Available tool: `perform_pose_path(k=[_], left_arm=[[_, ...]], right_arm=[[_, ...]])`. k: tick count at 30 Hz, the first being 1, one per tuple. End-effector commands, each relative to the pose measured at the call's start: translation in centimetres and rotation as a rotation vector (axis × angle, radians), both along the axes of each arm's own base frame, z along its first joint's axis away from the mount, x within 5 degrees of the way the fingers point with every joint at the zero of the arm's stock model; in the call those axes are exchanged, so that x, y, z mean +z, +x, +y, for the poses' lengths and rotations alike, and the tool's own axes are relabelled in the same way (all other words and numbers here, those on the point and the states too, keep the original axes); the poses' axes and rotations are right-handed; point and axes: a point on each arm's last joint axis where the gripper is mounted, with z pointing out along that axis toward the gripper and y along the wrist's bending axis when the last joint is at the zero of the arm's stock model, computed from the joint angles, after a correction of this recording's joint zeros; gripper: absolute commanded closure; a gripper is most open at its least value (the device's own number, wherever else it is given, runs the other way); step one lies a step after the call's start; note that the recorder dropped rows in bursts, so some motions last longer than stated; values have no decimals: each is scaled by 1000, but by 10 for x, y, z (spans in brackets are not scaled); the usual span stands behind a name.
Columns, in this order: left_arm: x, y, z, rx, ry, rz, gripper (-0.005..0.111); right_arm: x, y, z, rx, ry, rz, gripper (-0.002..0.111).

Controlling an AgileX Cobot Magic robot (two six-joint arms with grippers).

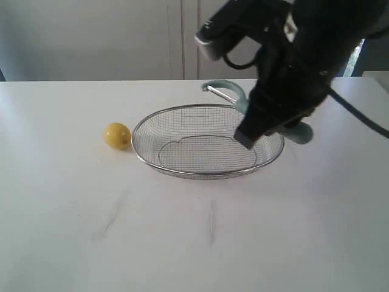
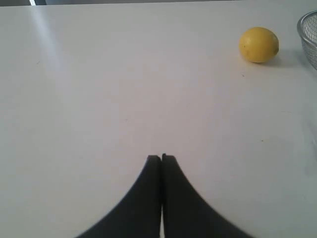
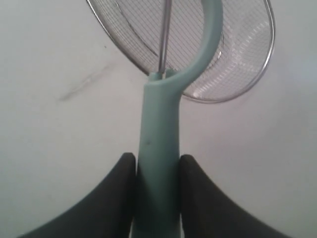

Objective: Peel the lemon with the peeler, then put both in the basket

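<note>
My right hand point(image 3: 157, 158) pinches the peeler point(image 3: 157, 116) by the wire basket point(image 1: 206, 176), at its 2 o'clock rim. My left hand point(image 2: 162, 157) is pressed together, empty. The lemon point(image 1: 117, 135) lies on the table point(image 1: 182, 243) at the basket's 9 o'clock. I should steady it first, then peel shallowly.

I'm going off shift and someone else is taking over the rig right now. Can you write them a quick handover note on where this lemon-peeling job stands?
Left gripper: shut, empty, over bare table.
Right gripper: closed on the handle of the peeler, at the right side of the basket, looped head toward it.
Lemon: on the table left of the basket, apart from it, skin looks whole.
Basket: empty.
Done: peeler gripped.
Left: peel the lemon, then put lemon and peeler in the basket.
</note>
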Motion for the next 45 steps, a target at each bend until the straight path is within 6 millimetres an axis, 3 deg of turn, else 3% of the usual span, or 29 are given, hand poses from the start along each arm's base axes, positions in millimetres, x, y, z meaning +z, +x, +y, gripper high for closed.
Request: perform_pose_path(k=[1, 5, 12, 21, 45], left_arm=[[-1, 0, 0, -1, -4, 0, 107], [-1, 0, 0, -1, -4, 0, 107], [-1, 0, 0, -1, -4, 0, 107], [-1, 0, 0, -1, -4, 0, 107], [-1, 0, 0, -1, -4, 0, 107]], right_arm=[[-12, -8, -29, -36, 30, -52, 108], [-26, -7, -47, -58, 57, -106, 108], [-68, 12, -73, -154, 83, -121, 108], [-88, 30, -75, -167, 91, -109, 108], [-91, 32, -74, -177, 96, -103, 108]])
